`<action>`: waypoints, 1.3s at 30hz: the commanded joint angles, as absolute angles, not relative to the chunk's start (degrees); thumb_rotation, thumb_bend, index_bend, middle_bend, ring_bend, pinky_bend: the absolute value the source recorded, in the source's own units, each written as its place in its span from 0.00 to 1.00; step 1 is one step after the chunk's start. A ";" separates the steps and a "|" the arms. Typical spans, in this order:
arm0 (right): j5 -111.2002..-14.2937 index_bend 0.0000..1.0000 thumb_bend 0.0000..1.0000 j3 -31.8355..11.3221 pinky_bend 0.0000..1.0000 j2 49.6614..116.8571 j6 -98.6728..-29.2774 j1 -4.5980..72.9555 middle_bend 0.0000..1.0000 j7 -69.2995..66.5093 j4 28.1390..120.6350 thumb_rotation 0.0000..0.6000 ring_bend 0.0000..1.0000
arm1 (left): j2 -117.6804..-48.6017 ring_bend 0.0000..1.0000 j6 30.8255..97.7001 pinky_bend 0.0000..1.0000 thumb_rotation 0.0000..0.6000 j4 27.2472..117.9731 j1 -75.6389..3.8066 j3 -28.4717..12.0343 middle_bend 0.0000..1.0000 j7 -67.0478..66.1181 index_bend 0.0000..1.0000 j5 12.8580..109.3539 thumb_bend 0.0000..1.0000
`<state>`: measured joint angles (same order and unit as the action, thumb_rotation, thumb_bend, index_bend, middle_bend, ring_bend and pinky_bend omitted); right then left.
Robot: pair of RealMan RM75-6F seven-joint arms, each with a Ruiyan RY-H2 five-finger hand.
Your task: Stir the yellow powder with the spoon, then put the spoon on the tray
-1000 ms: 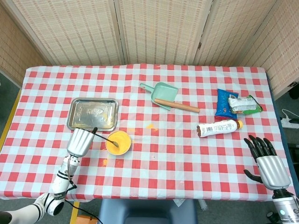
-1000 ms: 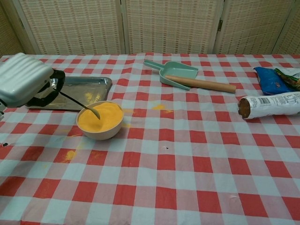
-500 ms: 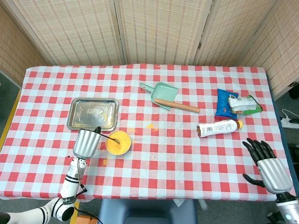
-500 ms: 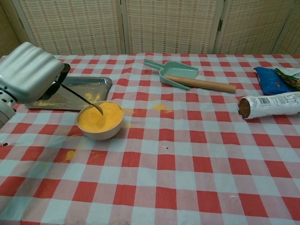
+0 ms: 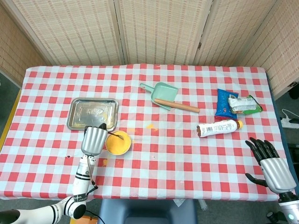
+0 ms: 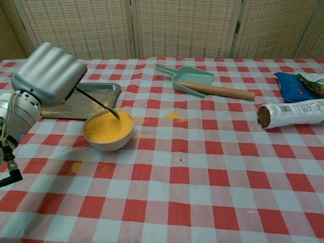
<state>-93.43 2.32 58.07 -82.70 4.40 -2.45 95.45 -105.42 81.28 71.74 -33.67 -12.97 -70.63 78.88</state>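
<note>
Left robot hand (image 6: 48, 75) grasps spoon (image 6: 97, 100), tip in the yellow powder (image 6: 107, 127), bowl (image 5: 117, 143) near the tray (image 5: 92, 114). Right robot hand (image 5: 273, 165) released. Stir shallow, small circles, avoid spilling.

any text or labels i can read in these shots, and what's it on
No text can be read in either view.
White bottle lying on its side: dark print and a barcode-like patch on its label, too small to read.
Blue snack bag: markings blurred, unreadable.
Green-and-white packet lying on the bag: print blurred, unreadable.
Metal tray, green scoop, bowl of yellow powder: no lettering seen.
</note>
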 commanded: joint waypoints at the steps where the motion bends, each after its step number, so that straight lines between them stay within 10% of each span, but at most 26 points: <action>1: -93.40 0.00 0.09 2.28 0.00 58.05 -82.88 4.31 0.00 -2.42 95.49 1.00 0.00 | -106.25 1.00 80.68 1.00 1.00 70.49 -34.08 -13.09 1.00 -71.16 0.83 78.05 0.86; 25: -94.09 0.00 0.09 2.49 0.00 58.51 -83.36 3.90 0.00 -1.10 95.58 1.00 0.00 | -103.00 1.00 84.15 1.00 1.00 74.06 -30.27 -6.66 1.00 -72.18 0.85 81.35 0.85; 39: -92.53 0.00 0.09 1.99 0.00 59.16 -81.91 4.37 0.00 0.54 95.61 1.00 0.00 | -101.60 1.00 81.95 1.00 1.00 76.06 -31.99 -10.97 1.00 -70.98 0.85 79.36 0.86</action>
